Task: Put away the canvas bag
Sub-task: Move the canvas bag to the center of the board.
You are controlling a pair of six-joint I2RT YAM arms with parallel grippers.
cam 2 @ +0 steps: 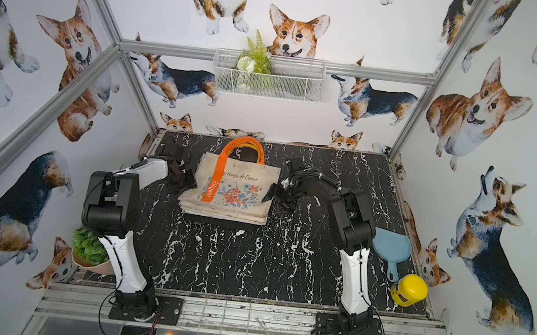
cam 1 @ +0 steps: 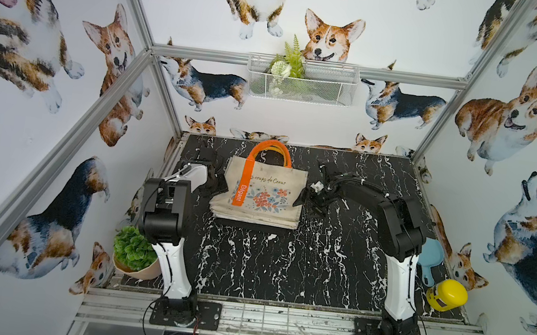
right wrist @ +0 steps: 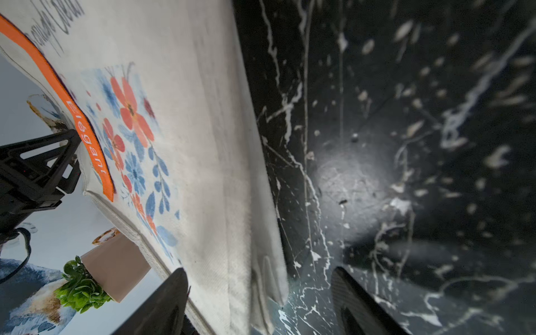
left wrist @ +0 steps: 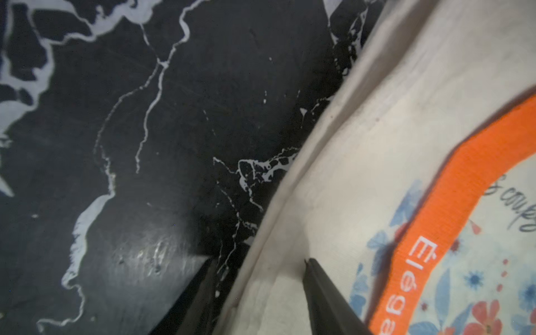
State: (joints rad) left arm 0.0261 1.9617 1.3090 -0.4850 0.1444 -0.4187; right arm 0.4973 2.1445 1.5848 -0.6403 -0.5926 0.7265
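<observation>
On the worktop [cam 1: 282,265] the canvas bag [cam 1: 267,189] lies flat between the two sets of jaws. Likely light, soft and floppy, it is best pinched at its side edges or orange handles [cam 1: 250,159]. The left arm [cam 1: 167,204] and right arm [cam 1: 372,196] reach low inward. The left jaws and right jaws stand parted astride those edges.

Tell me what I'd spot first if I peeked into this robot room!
The corgi wallpaper jumps out first, covering the walls all around. Next comes the canvas bag with bright orange handles, lying flat on the black marble table between the left tool and the right tool. A yellow container glows near the table's front right corner.
</observation>
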